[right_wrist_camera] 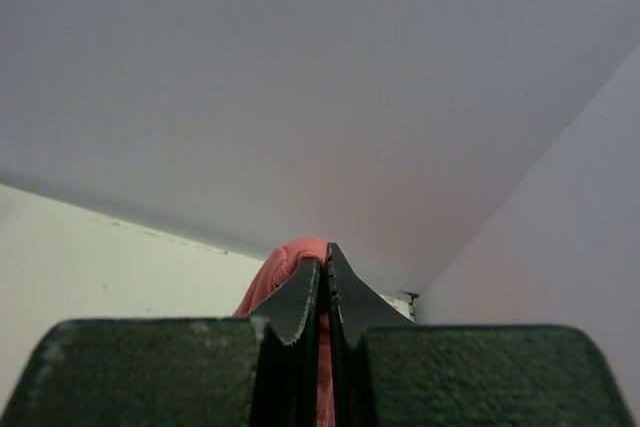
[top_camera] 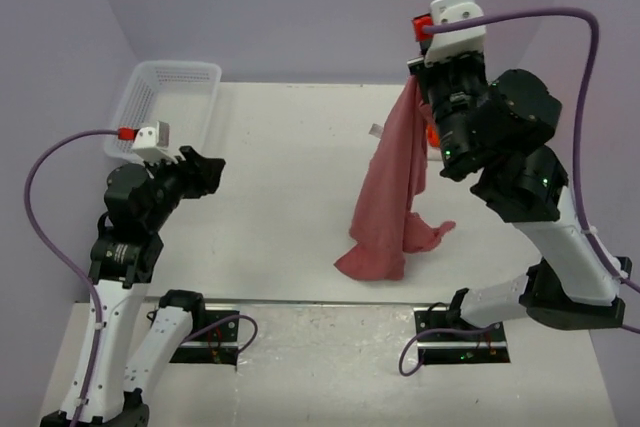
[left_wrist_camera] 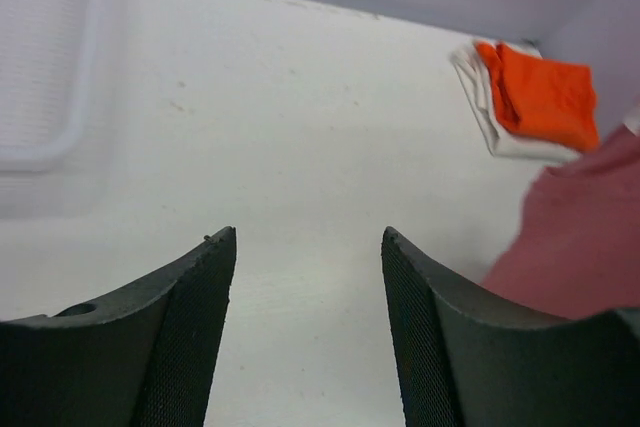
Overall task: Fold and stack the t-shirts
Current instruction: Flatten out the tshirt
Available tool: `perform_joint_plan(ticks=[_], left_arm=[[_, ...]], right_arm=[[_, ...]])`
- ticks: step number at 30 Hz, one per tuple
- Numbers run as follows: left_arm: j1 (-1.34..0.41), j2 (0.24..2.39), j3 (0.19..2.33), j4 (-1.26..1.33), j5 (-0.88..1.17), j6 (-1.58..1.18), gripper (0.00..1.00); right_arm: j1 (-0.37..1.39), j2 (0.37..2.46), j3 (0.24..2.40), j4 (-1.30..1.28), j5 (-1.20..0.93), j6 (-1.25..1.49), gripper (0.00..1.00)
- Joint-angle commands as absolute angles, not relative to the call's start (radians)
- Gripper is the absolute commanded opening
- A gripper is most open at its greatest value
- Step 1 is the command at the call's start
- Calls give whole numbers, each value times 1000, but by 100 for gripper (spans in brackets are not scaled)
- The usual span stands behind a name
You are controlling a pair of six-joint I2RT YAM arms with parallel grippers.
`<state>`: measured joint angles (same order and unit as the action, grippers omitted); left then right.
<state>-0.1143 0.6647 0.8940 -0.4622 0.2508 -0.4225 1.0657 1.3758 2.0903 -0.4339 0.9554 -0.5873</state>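
Note:
My right gripper (top_camera: 418,80) is shut on the rose-red t-shirt (top_camera: 390,187) and holds it high, so it hangs down with its lower end bunched on the table. In the right wrist view the cloth (right_wrist_camera: 285,269) bulges out between the closed fingertips. The orange t-shirt (left_wrist_camera: 540,97) lies folded on the folded white t-shirt (left_wrist_camera: 500,132) at the far right of the table; in the top view only a sliver of orange (top_camera: 432,135) shows behind the right arm. My left gripper (left_wrist_camera: 308,247) is open and empty above the left of the table (top_camera: 205,169).
A white plastic mesh basket (top_camera: 165,107) stands at the table's far left corner. Lilac walls close in the back and both sides. The table (top_camera: 280,177) is white.

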Motion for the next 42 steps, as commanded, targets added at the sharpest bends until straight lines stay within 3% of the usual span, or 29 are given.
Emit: perform_joint_plan(ticks=[1,5,7,16,17,19,20,23,24,30,36,40,42], left_arm=[[-117,647,1024,-563,-111,-390,62],[-117,687,1065,-626,-192,-397,63],[-117,686,1049,-620,-169,-405,64],[-117,667,1040,-630,-162,-402,66],[-117,666,1048,-640,-172,-399,66],[-117,650,1071,-669,-211,-388,67],[-117,646,1077,-675,-222,-382,68],[-117,647,1098,-706,-250,-357,70],[-117,664,1103,-716,-245,-351,70],[-117,721,1057,-674,-49,-334,69],[-120,895,982,-611,300,-308,61],[-182,956,927,-589,172,-370,56],[-216,960,898,-594,61,-453,47]], right_arm=[[1049,1298,2112,-291,1052,-673,0],[1049,1311,2112,-333,1042,-661,0],[1049,1394,2228,-569,939,-516,0],[1065,1761,2411,-868,171,-175,3],[1065,1863,2452,-894,140,-166,27],[1063,1920,2499,-899,132,-138,43],[1062,1924,2491,-893,95,-129,61],[1057,1832,2309,-757,170,-92,94],[1052,1756,2222,-721,243,-72,99],[939,1517,1906,-775,466,118,99],[813,1341,1510,-720,367,251,93],[802,1350,1362,-646,295,307,81],[802,1368,1342,-637,287,342,74]])
